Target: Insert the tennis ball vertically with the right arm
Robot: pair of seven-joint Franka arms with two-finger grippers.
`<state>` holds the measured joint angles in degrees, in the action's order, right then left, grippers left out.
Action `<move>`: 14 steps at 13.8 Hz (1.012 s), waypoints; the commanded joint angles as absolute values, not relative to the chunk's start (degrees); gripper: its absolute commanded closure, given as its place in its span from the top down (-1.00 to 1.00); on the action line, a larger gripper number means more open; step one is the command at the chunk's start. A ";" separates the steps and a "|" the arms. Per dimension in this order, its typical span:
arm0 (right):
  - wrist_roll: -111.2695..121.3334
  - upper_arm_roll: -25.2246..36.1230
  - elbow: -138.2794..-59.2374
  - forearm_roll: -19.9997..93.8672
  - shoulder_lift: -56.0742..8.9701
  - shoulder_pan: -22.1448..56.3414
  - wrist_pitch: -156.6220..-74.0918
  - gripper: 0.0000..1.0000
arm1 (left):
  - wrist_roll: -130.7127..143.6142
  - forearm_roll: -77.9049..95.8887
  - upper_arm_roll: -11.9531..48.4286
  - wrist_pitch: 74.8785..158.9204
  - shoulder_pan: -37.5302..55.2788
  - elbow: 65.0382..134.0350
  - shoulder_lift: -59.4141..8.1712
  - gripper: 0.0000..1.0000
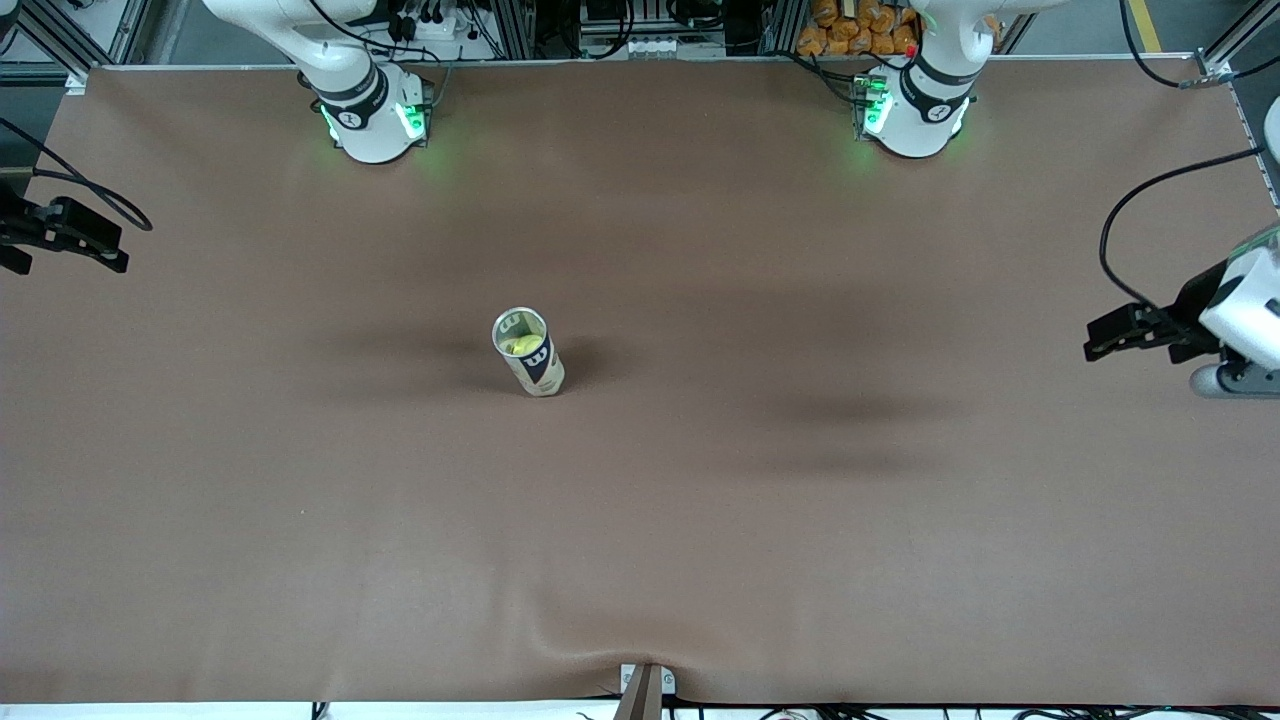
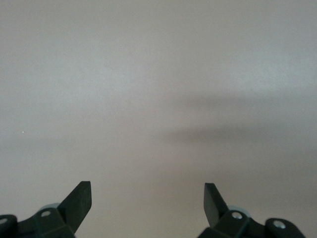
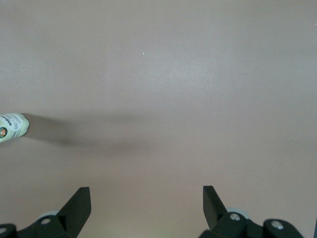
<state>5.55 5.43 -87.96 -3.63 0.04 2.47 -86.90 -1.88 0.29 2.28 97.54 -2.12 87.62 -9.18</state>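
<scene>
A tennis-ball can (image 1: pixel 537 368) stands upright near the middle of the brown table, its top open. A yellow-green tennis ball (image 1: pixel 521 346) shows inside it, below the rim. My right gripper (image 1: pixel 105 248) hangs open and empty over the table's edge at the right arm's end, well away from the can. In the right wrist view the gripper (image 3: pixel 146 193) has only bare cloth between its fingers, and the can (image 3: pixel 12 127) shows at the picture's edge. My left gripper (image 1: pixel 1100 340) moves open over the left arm's end; the left wrist view shows its gripper (image 2: pixel 147 191) empty.
The two arm bases (image 1: pixel 372 118) (image 1: pixel 915 110) stand along the table edge farthest from the front camera. A metal bracket (image 1: pixel 645 688) sits at the nearest edge, where the brown cloth (image 1: pixel 560 630) wrinkles.
</scene>
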 commanded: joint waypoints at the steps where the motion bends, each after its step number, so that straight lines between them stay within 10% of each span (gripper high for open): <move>1: 5.10 5.10 -86.84 -2.90 -0.44 1.76 -86.13 1.00 | -0.44 -0.71 3.08 92.38 -1.85 82.45 -9.23 1.00; 14: 5.45 5.10 -86.84 -2.90 -0.44 1.41 -86.22 1.00 | -0.70 -0.44 3.16 82.46 -2.20 81.03 -2.74 1.00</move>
